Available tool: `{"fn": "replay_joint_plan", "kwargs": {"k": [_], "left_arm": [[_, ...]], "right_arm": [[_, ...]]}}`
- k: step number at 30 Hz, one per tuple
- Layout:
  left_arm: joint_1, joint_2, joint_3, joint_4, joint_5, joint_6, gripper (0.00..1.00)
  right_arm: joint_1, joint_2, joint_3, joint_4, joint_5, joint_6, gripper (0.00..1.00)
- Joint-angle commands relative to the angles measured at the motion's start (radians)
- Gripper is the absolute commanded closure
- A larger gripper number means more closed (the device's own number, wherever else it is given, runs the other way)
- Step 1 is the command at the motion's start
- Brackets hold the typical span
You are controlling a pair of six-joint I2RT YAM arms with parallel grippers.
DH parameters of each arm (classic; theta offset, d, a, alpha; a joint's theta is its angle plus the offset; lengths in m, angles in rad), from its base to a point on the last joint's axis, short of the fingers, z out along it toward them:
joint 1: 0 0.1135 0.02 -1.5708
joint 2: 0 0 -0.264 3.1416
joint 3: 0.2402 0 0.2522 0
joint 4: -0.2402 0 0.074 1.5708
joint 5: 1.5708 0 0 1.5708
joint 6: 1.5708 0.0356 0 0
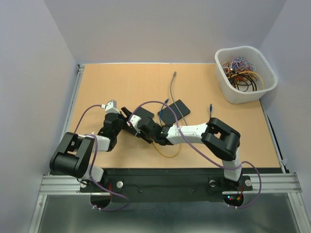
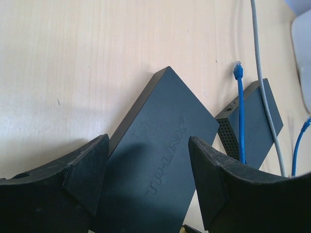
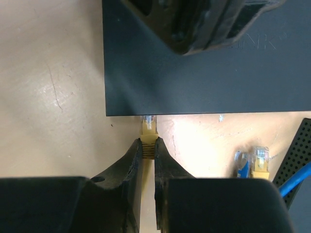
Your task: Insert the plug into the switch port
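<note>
Where the right wrist view looks along its own fingers, the right gripper [image 3: 148, 145] is clamped on the yellow plug [image 3: 148, 127]. The plug's ribbed boot sits between the two tapered black fingertips, and its clear tip projects above them. That tip meets the lower edge of the switch [image 3: 194, 82], a flat, matte black rectangular box. Whether it has entered a port cannot be told.

The left wrist view shows the left gripper [image 2: 148, 160] with its smooth, wedge-shaped fingers [image 2: 82, 179] spread wide. One stands at each long edge of the switch casing, with the embossed TP-LINK lettering between them.

This view shows a second black box [image 2: 252, 121] with a perforated side at the right of the frame. A blue cable [image 2: 240, 116] lies across it, and a grey cable [image 2: 260, 73] runs alongside.

The top external view shows the white plastic basket [image 1: 238, 97] of coiled cables, at the upper right of the wood-grain table [image 1: 121, 82]. There the arms hide the plug.
</note>
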Motion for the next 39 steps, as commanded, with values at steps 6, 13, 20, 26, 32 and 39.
{"fn": "replay_joint_plan", "kwargs": {"k": [6,13,20,26,32,39], "left_arm": [[-0.117,0.006,-0.129,-0.051,0.159,-0.134,0.26],[-0.134,0.022,-0.175,0.018,0.187,-0.159,0.28],[-0.140,0.050,-0.174,0.037,0.190,-0.163,0.28],[-0.137,-0.010,-0.120,-0.082,0.153,-0.133,0.27],[-0.111,-0.106,0.011,-0.297,0.048,-0.076,0.22],[-0.045,-0.155,0.197,-0.486,-0.026,0.002,0.19]], "right_arm": [[-0.036,0.064,0.150,0.072,0.042,-0.030,0.99],[-0.036,0.093,0.204,0.098,-0.022,-0.039,1.00],[-0.038,0.078,0.202,0.175,-0.075,-0.074,0.99],[-0.036,0.026,0.127,0.162,-0.061,-0.063,0.65],[-0.032,-0.081,-0.014,0.136,-0.058,-0.010,0.39],[-0.026,-0.255,-0.173,0.110,-0.032,0.063,0.26]]}}
